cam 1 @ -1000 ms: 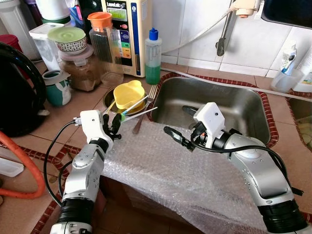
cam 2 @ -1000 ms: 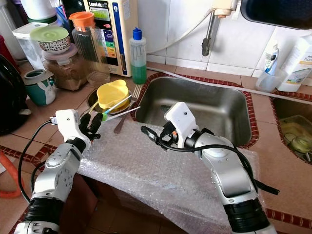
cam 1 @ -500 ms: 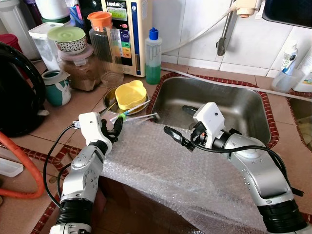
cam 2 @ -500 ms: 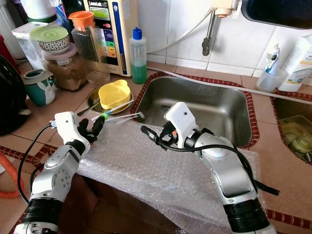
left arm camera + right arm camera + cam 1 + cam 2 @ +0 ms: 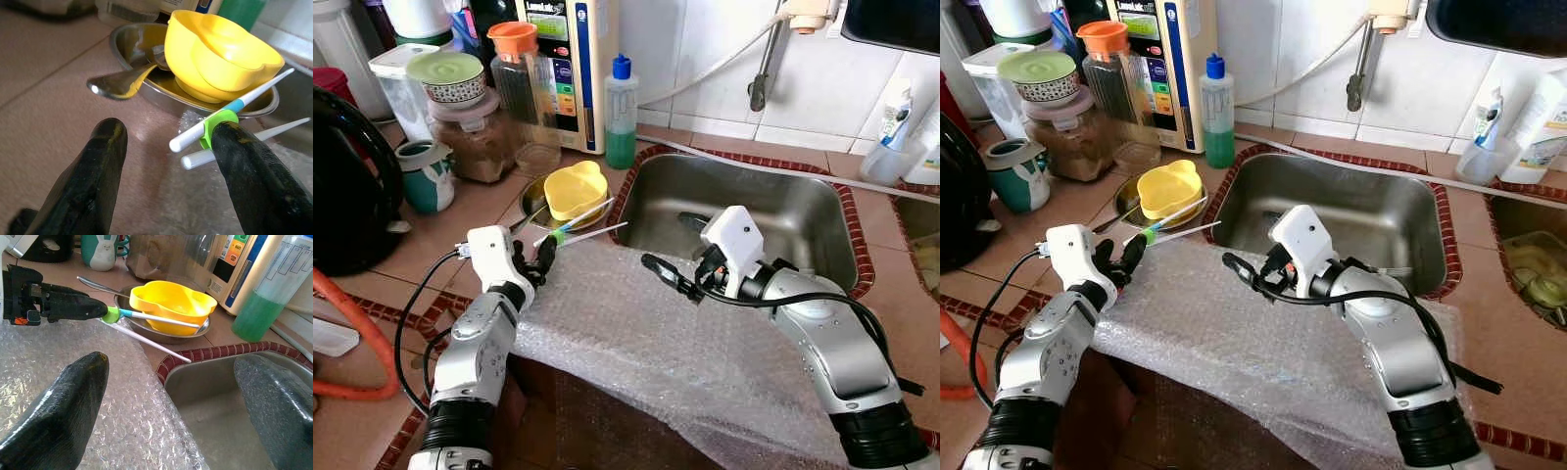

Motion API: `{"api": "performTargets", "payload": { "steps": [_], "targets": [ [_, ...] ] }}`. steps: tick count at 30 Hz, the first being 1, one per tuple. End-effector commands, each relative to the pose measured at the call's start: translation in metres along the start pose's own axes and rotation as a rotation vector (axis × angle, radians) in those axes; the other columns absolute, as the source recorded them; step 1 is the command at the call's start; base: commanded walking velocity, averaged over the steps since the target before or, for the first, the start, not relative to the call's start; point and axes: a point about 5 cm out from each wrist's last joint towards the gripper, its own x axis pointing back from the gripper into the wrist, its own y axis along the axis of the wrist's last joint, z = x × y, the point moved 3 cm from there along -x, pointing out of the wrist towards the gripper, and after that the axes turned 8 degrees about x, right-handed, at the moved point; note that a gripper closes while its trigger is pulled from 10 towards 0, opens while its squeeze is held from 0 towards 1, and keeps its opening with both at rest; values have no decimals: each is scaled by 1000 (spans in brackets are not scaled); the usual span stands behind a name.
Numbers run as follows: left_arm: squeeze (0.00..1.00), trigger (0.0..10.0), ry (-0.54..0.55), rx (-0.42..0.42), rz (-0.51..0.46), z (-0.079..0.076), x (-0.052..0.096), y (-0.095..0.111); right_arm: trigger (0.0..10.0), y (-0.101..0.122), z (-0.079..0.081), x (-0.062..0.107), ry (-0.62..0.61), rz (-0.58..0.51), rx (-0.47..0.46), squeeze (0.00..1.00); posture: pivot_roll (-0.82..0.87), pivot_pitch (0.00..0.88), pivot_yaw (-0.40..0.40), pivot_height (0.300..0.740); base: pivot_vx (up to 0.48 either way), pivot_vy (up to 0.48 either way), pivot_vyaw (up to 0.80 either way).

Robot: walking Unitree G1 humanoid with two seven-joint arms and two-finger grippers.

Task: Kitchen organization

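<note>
Two grippers sit before you over a sheet of bubble wrap [image 5: 685, 343] that drapes the counter edge across the lower middle of the frame. Your left gripper [image 5: 536, 262], at centre left, stands with its fingers spread wide; the training chopsticks [image 5: 582, 227], a white pair joined by a green clip, rest against one finger [image 5: 244, 161], and you cannot tell whether that finger bears their weight. Their tips point toward the sink's near left corner. Your right gripper [image 5: 677, 253], at centre, hangs wide apart and empty above the wrap, at the sink's front rim.

Just beyond the chopsticks, left of centre: one yellow bowl [image 5: 574, 190] sitting in a steel dish [image 5: 142, 73], with a spoon [image 5: 117, 85] lying over the dish rim. One steel sink [image 5: 803, 211] in the upper centre right.

Upper left, along the tiled wall: one green dish-soap bottle [image 5: 621, 113], one orange-lidded jar [image 5: 521, 83], one teal mug [image 5: 430, 176].
</note>
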Motion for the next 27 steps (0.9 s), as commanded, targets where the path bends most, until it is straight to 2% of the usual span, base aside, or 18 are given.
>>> {"api": "performTargets", "payload": {
  "steps": [1, 5, 10, 15, 16, 18, 20, 22, 24, 27],
  "targets": [
    [0, 10000, -7, -86, -1, 0, 2, 0, 10000, 4, -1, 0, -5, -10, 15, 0, 19, 28, 44, 740, 0, 0, 0],
    [0, 10000, -67, -127, 71, -2, 0, -8, 10000, 4, 0, 0, -2, -10, 14, 0, 19, 32, 42, 740, 0, 0, 0],
    [0, 10000, -81, -170, 66, 0, -2, -2, 10000, 4, 1, 0, -2, -9, 13, 0, 19, 33, 45, 740, 0, 0, 0],
    [0, 10000, -140, -297, 68, -1, -5, 6, 10000, 3, 0, 1, -8, -7, 12, 0, 18, 33, 49, 740, 0, 0, 0],
    [0, 10000, -150, -342, 86, 2, -5, 5, 10000, 3, 0, 1, -10, -7, 12, 0, 17, 33, 49, 740, 0, 0, 0],
    [0, 10000, -155, -364, 98, 3, -5, 4, 10000, 3, 0, 1, -10, -8, 12, 0, 17, 33, 49, 740, 0, 0, 0],
    [0, 10000, -206, -420, 160, 3, -4, -4, 10000, 3, 0, 1, -11, -8, 12, 0, 15, 33, 51, 740, 0, 0, 0],
    [0, 10000, -215, -427, 172, 3, -4, -6, 10000, 3, 0, 1, -11, -8, 12, 0, 15, 33, 51, 740, 0, 0, 0],
    [0, 10000, -223, -472, 186, 7, -5, -6, 10000, 3, 0, 1, -11, -8, 14, 0, 13, 33, 51, 740, 0, 0, 0],
    [0, 10000, -219, -471, 186, 9, -6, -5, 10000, 3, 0, 2, -12, -7, 14, 0, 13, 33, 51, 740, 0, 0, 0]
  ]
}}
